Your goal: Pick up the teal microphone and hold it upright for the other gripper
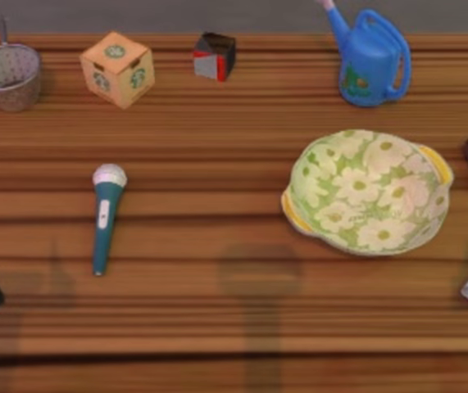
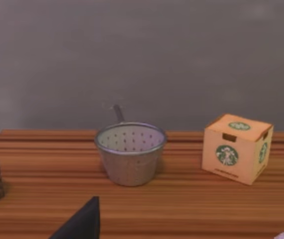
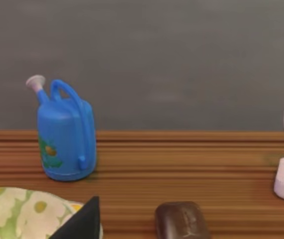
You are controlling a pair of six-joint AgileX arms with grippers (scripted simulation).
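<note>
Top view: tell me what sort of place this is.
Probably a rendered tabletop test scene, not a real room: a striped wooden table scattered with unrelated props, such as the teal microphone, a blue watering can and a flowered bowl.

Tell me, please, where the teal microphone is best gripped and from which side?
Probably the teal microphone is best taken from straight above, at mid-handle just below the white switch, fingers closing across its slim width. It lies flat, head toward the table's far edge, with clear wood on both sides.

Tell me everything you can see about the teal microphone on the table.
The teal microphone lies flat on the wooden table, on its left half, untouched by any gripper. It has a rounded white-silver head, pointing toward the table's far edge, and a dark teal tapered handle with a small white switch. It looks like plastic. Nothing touches it but the table.
</note>
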